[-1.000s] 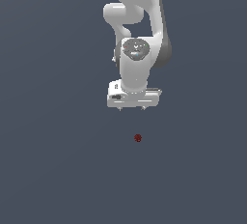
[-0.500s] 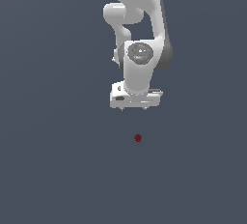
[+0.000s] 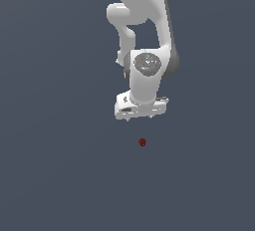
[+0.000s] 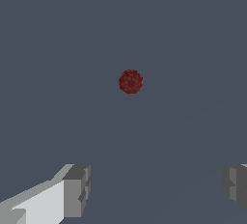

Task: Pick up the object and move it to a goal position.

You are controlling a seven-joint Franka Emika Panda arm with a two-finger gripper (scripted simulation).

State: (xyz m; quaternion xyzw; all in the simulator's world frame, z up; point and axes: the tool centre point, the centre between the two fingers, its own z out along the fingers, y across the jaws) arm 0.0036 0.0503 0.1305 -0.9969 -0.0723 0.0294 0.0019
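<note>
A tiny dark red ball [image 3: 142, 142] lies on the flat grey surface, below the white arm in the exterior view. It also shows in the wrist view [image 4: 130, 81], ahead of the fingers and apart from them. My gripper [image 3: 140, 117] hangs above the ball and a little toward the exterior view's left of it, well clear of it. In the wrist view the gripper [image 4: 154, 189] is open and empty, with two grey fingertips [image 4: 77, 189] set wide apart.
The plain dark grey surface [image 3: 60, 175] fills both views. The white arm [image 3: 144, 36] rises from the gripper toward the top of the exterior view. No other object shows.
The gripper has moved a little toward the exterior view's right and slightly lower, closer to the ball. The ball has not moved.
</note>
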